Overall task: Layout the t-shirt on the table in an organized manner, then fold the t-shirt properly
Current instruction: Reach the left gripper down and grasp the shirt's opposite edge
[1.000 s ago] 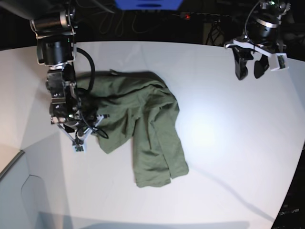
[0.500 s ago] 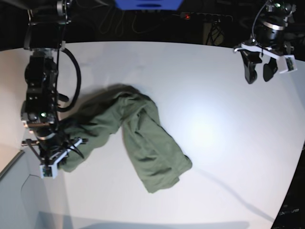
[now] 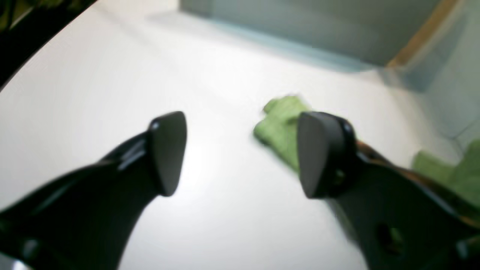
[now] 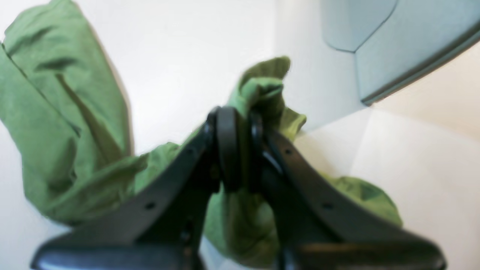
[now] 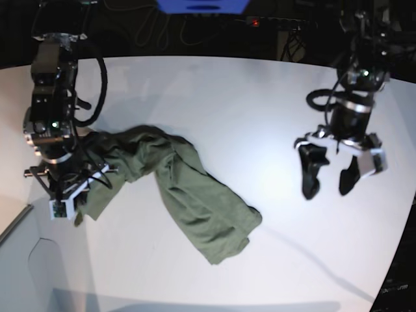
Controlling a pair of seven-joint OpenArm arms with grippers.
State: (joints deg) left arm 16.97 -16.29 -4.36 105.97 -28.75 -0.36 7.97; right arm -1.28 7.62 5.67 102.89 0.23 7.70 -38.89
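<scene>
Pinching a bunched fold of the t-shirt (image 4: 258, 93) between its pressed-together fingers, the right gripper (image 4: 240, 150) sits low in the middle of the right wrist view, with olive-green cloth spilling out above the fingertips and hanging to both sides of them. In the base view that same gripper (image 5: 65, 195) is at the left edge of the frame, where the t-shirt (image 5: 188, 195) begins; from there the garment runs as a rumpled, twisted band toward the lower middle of the picture and ends in a wider wrinkled flap, lying on the table (image 5: 214, 97). A grey panel (image 4: 393, 48) fills the upper right of the right wrist view and shows again at the lower left corner of the base view. The left gripper (image 5: 328, 185) hangs at the right of the base view, well apart from the shirt, its dark fingers spread with nothing between them. From the left wrist view the gripper (image 3: 240, 153) shows the same wide gap over bare white tabletop, with a blurred green end of the shirt (image 3: 279, 123) showing past its right finger.
</scene>
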